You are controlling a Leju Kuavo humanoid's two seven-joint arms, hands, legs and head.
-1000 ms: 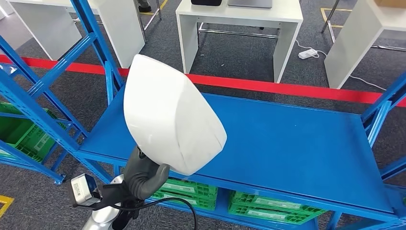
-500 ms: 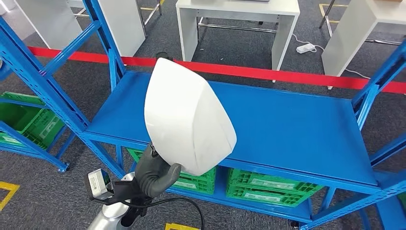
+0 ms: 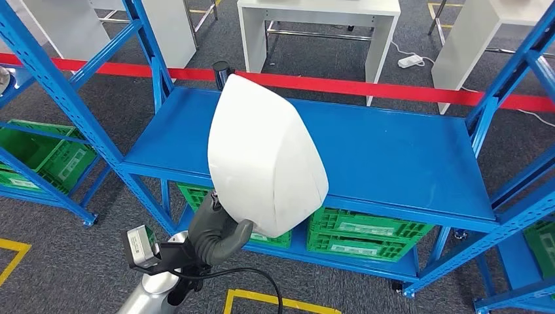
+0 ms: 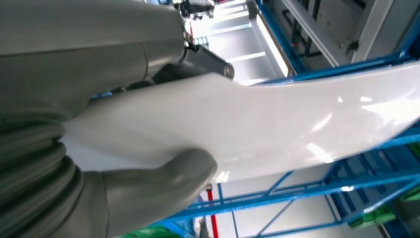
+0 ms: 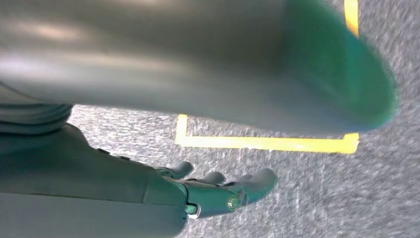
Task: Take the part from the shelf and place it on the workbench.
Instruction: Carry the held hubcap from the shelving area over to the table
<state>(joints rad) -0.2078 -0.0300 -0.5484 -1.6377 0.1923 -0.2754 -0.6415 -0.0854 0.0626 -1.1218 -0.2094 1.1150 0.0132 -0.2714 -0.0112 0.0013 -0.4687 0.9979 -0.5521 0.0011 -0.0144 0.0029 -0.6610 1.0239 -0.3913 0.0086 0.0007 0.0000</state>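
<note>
White and slick, the part (image 3: 265, 160), gripped low by the left hand (image 3: 213, 235), risked slipping or clipping the blue shelf (image 3: 406, 157); the right hand (image 5: 218, 191) hung loose, holding nothing.

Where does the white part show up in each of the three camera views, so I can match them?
Head view: the white part stands mid-frame, held up by the left hand, in front of the blue shelf.
Left wrist view: the part spans the frame, with the thumb pressed on it.
Right wrist view: not in it.
Shared landmark: the blue shelf frame.
</note>
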